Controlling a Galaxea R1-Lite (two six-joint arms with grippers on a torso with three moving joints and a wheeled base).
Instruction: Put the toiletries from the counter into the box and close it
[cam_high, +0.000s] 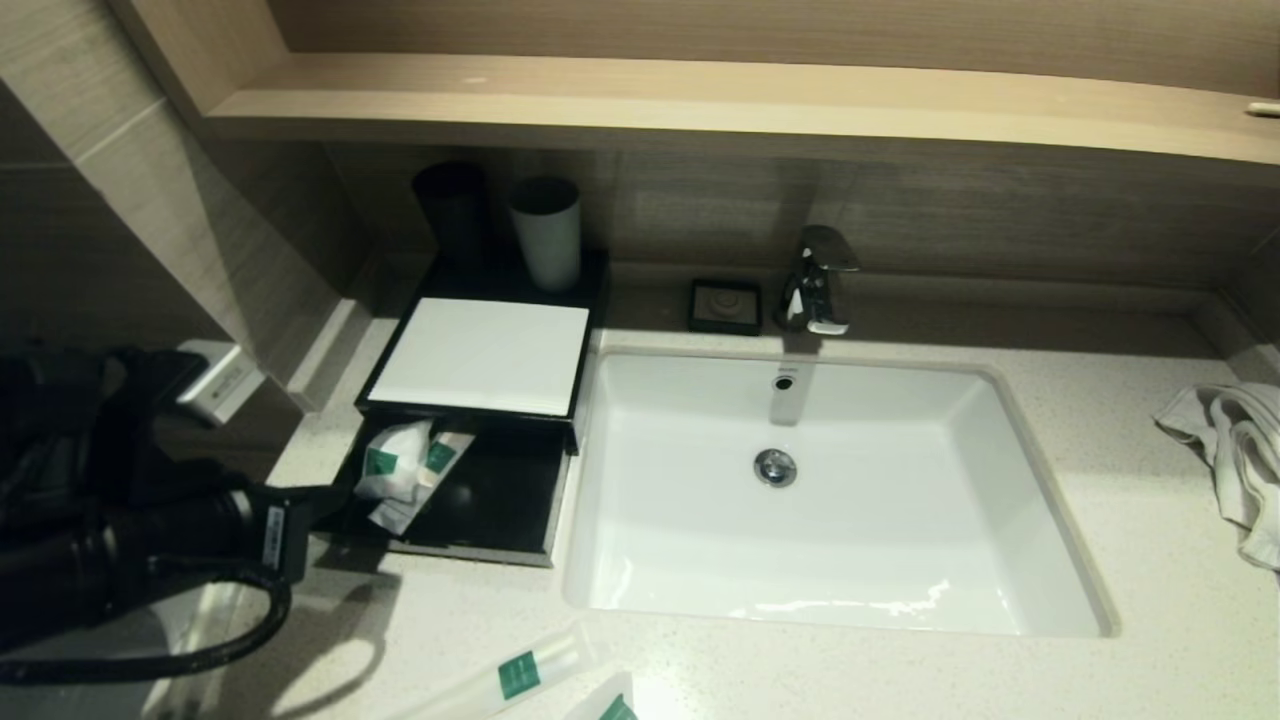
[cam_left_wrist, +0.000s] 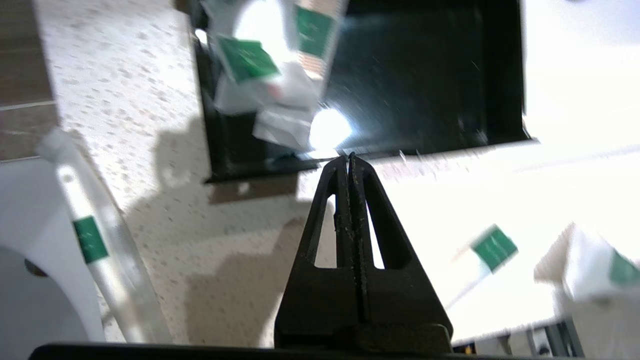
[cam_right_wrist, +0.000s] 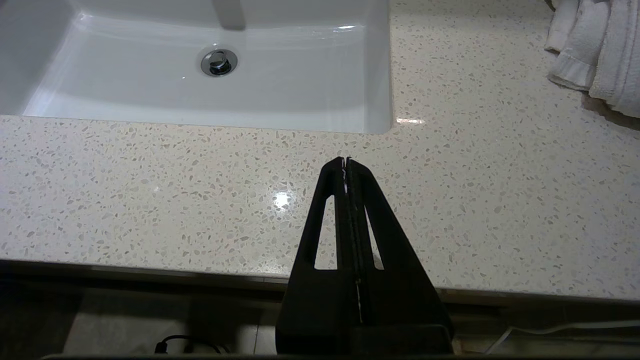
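The left claw (cam_left_wrist: 348, 156) is hanging pressed together and empty just off the open drawer (cam_high: 500, 500) of the box (cam_high: 485, 355), near the table's (cam_high: 1150, 560) left edge. Two toiletries (cam_high: 400, 470) are lying in the drawer; others (cam_high: 520, 675) are sitting at the table's front edge. The right claw (cam_right_wrist: 346, 160), also pressed together, is idling over the front edge.

Head view high over the sink (cam_high: 840, 500) — wrist views close, low over the counter (cam_right_wrist: 200, 190), both sharing it.

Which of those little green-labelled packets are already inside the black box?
The crumpled packets in the box's open drawer; two others lie on the counter before the sink.
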